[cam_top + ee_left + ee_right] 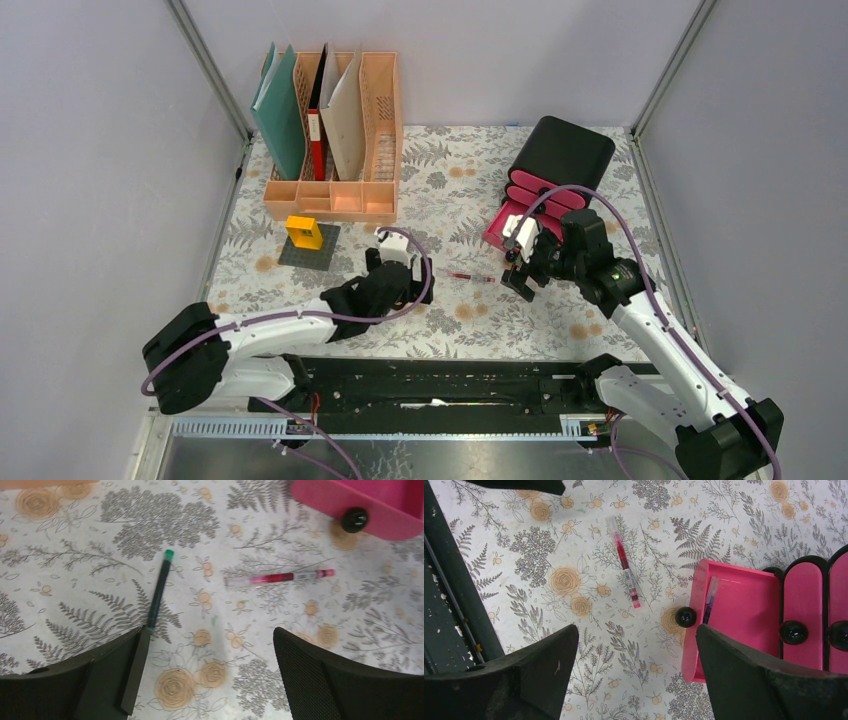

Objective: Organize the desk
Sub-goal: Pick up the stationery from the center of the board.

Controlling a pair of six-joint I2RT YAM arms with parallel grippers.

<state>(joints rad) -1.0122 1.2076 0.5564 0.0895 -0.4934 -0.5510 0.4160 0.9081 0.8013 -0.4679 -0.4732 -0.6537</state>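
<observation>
- I saw the left gripper (210, 635) spread wide and empty, a green pen (159, 590) just beside one finger.
- The right gripper (636, 630) hung spread, empty, near the open pink drawer (749, 625).
- A red pen (624, 562) lay between them on the tabletop (450, 170) beneath both arms.

Three views: one fixed overhead, two wrist cams near the cloth.
Top ext. is set high behind the arm bases (420, 385), w/ the whole desk (450, 190) seen tilted downward. L & R wrist cams are aimed steeply down from close by. The red pen (280, 577) and open pink drawer (744, 605) are shared by all three.
</observation>
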